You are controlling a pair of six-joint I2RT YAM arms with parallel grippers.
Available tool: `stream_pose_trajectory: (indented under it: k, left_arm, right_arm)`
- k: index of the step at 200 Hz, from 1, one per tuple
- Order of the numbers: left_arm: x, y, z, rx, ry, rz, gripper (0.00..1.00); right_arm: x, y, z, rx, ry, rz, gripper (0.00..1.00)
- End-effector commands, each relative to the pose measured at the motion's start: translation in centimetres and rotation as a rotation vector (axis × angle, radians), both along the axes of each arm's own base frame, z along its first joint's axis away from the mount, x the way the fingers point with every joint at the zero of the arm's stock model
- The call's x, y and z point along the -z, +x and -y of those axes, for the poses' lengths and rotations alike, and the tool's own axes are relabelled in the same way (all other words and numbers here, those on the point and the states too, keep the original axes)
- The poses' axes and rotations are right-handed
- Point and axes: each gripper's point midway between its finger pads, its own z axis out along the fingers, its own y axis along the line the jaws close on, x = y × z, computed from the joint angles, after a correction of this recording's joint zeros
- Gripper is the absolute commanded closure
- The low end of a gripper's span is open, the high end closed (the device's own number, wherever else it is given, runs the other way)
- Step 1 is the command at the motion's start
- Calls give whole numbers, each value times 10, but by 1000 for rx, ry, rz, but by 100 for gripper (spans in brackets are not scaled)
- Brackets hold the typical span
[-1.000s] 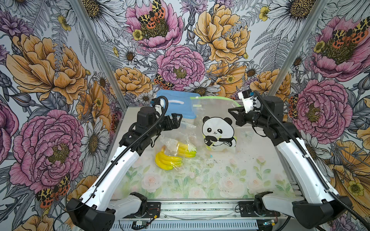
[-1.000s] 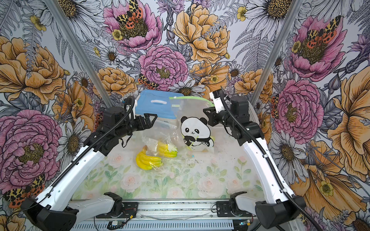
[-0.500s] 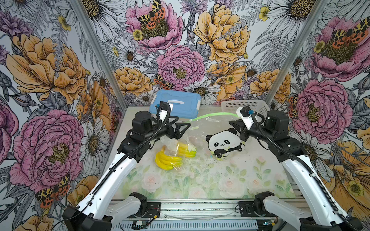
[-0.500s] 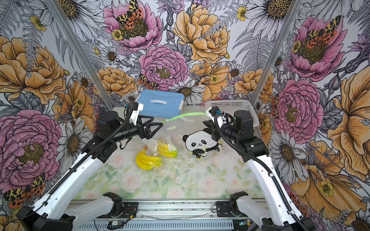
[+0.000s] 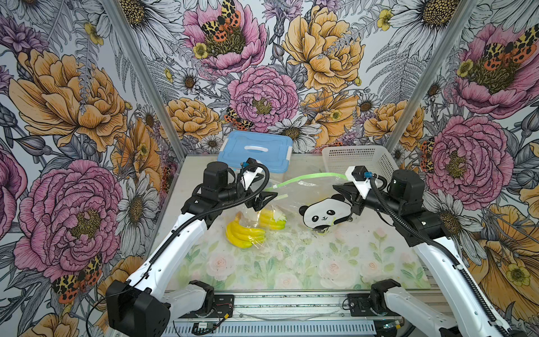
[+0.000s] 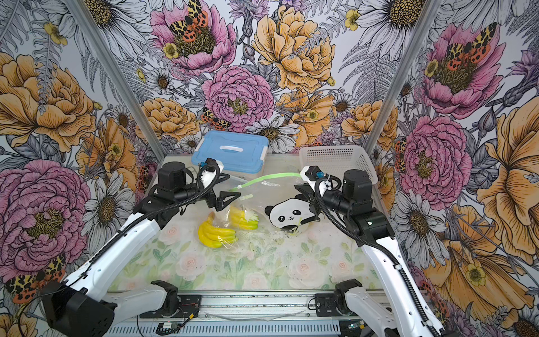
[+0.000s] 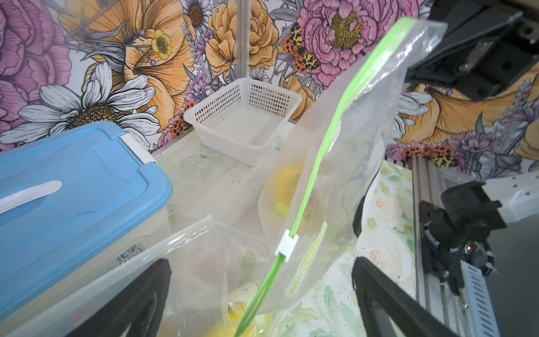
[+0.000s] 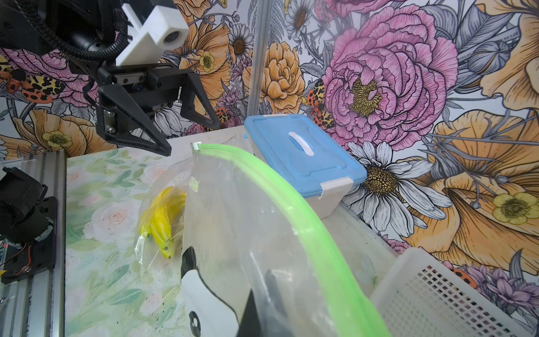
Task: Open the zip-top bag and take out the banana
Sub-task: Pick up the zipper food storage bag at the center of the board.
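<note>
Green zip-top bag edge (image 5: 309, 176) near basket (image 5: 356, 160)

Box (image 5: 256, 151), basket (image 5: 358, 162) behind zip-top bag (image 5: 322, 216)

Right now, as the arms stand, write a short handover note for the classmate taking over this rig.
Left gripper: open, empty, by the white slider.
Right gripper: shut on the zip-top bag, holding its green-zip edge off the table.
Bananas: on the table in clear plastic, untouched.
Done: bag gripped; zip looks still shut.
To do: slide the zip open, take a banana out.
</note>
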Motion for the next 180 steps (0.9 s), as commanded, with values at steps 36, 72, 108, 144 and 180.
stream_pose_trajectory:
  k: [36,72,108,144,180]
  left_arm:
    - [15,-14,10,128,69,37,19]
    - [18,-10,8,113,76,29,29]
    - [19,-4,8,101,77,15,44]
    - [20,1,9,90,87,11,80]
    - [3,5,10,55,87,32,91]
  right_arm:
    - [-6,0,2,-6,7,33,100]
    - [-2,0,3,0,7,24,100]
    - [0,0,5,5,9,21,100]
    - [3,-2,6,14,12,11,100]
    - [-10,-6,13,74,61,-7,100]
